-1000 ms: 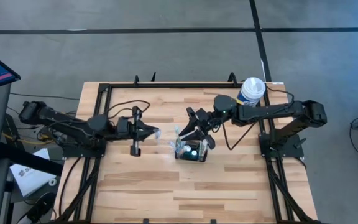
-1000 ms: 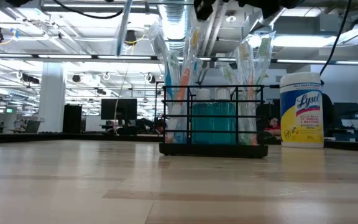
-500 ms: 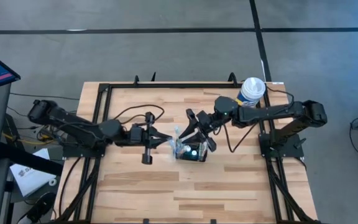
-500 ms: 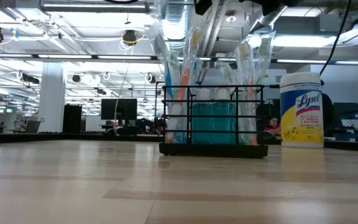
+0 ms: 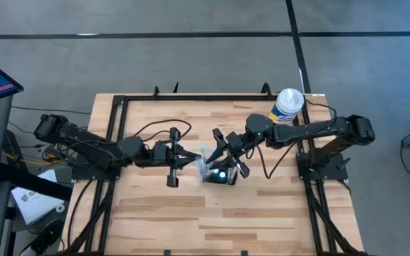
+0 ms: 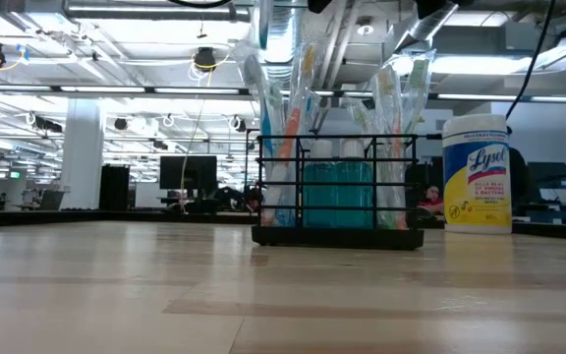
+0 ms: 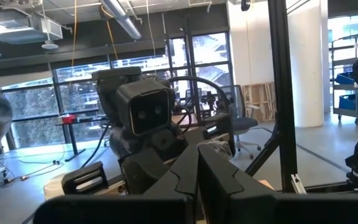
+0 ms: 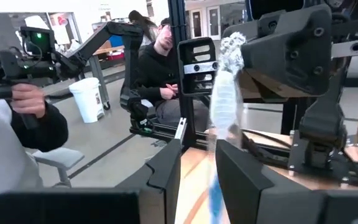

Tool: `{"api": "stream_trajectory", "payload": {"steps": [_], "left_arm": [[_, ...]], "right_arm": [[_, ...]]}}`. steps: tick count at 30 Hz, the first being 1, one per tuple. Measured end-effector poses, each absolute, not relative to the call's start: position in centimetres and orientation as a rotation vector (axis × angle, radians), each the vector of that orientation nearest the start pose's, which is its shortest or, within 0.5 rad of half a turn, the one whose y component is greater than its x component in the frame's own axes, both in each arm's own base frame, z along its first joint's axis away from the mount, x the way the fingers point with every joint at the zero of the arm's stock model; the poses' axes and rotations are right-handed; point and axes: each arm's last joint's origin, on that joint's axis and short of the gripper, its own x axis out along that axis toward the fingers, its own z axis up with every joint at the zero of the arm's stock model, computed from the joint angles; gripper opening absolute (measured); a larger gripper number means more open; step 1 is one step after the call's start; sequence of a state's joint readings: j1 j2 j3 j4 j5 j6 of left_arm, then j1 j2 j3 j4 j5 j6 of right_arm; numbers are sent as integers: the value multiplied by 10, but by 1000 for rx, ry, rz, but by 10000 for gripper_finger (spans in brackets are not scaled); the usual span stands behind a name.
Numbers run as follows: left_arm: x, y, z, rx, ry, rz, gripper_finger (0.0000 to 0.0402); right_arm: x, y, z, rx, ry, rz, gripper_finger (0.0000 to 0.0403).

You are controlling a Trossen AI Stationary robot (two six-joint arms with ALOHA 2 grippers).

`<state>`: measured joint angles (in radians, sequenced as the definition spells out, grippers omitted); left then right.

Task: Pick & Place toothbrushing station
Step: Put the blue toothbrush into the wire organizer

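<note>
Right end effector point(image 5: 223, 158) narrowly parted around a wrapped toothbrush point(image 8: 224, 106) over the toothbrushing station point(image 5: 218, 173).

Table point(image 5: 191, 206) is viewed straight down from overhead; seen level at tabletop ht; wrist cams are aimed twd each other.

a wooden table point(image 5: 191, 213) carries the black station point(image 6: 337, 234) near its middle and a white-and-yellow canister point(image 6: 477, 174) at its far right corner.
</note>
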<state>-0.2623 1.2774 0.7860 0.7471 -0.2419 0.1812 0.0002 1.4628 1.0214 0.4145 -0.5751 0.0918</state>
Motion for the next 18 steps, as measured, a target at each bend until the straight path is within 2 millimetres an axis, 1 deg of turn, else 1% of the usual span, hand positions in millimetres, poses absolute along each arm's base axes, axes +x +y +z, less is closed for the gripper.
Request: {"api": "stream_trajectory", "payload": {"steps": [7, 16, 18], "left_arm": [[273, -66, 318, 113, -253, 1, 0], [278, -68, 313, 114, -249, -1, 0], [279, -68, 314, 109, -270, -1, 0]], "right_arm": [[331, 16, 314, 75, 41, 574, 93], [331, 16, 314, 74, 41, 570, 93], [331, 16, 314, 72, 41, 570, 93]]}}
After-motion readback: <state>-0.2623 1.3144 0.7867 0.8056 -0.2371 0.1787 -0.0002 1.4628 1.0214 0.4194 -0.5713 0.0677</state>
